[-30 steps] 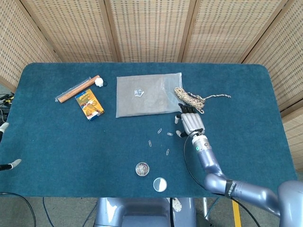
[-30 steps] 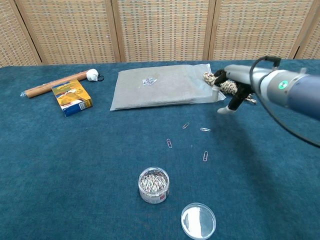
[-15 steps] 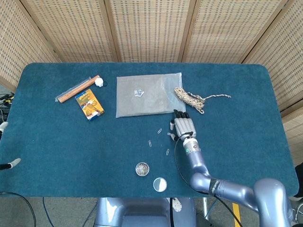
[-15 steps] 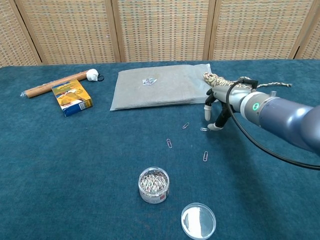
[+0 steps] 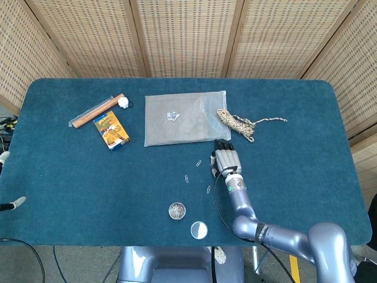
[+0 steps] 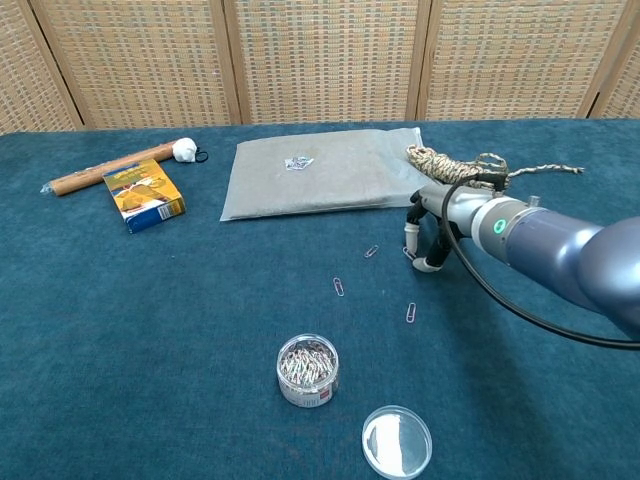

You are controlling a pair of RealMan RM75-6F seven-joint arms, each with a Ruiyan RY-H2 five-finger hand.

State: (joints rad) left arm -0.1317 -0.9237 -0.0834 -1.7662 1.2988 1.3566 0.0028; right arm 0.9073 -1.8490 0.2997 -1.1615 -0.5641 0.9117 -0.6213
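Right hand (image 5: 225, 160): palm down over the blue counter (image 5: 70, 188), fingers curled downward with their tips at the cloth — in the chest view (image 6: 425, 236) the tips come down on or right beside one loose paper clip, which they mostly hide. I cannot tell whether the clip is pinched or merely touched.
Left hand: only pale fingertips seem to show at the far left edge of the head view (image 5: 12, 203); its pose is too cut off to judge.
Loose paper clips: three more lie apart on the cloth — one just left of the right hand (image 6: 371, 251), one further left (image 6: 339, 287), one nearer the camera (image 6: 410, 312).
Clip jar (image 6: 307, 370): small round clear tub full of clips, open, well apart from the hand toward the counter's near edge.
Jar lid (image 6: 397, 441): lies flat just beside the tub, to its right.
Plastic bag (image 6: 320, 183): flat, greyish, behind the hand, a small whitish, blue-patterned item on it.
Rope bundle (image 6: 448, 165): coiled at the bag's right edge, a tail running right.
Orange box (image 6: 144, 195): far left, beside a wooden stick (image 6: 110, 171) wrapped in clear film.
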